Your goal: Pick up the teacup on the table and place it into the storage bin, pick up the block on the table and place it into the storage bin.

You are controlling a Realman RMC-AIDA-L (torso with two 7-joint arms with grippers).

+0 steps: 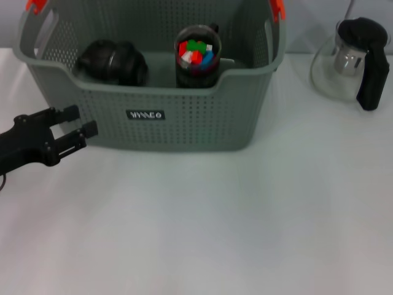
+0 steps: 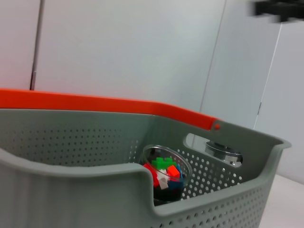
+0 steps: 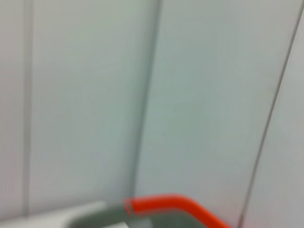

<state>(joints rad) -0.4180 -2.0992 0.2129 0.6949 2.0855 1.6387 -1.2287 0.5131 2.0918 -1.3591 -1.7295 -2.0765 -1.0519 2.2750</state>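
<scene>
One storage bin (image 1: 184, 117) is seen at the desk's (image 1: 245, 221) far edge; the left tool (image 1: 83, 121), released, is held at its front-left.

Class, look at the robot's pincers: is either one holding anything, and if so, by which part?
Nothing is held. The left pincer is open and empty, just outside the grey bin's front left corner. The right pincer is out of view.

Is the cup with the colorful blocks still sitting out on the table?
No, the cup of colorful blocks stands inside the storage bin, next to a black round thing.
</scene>
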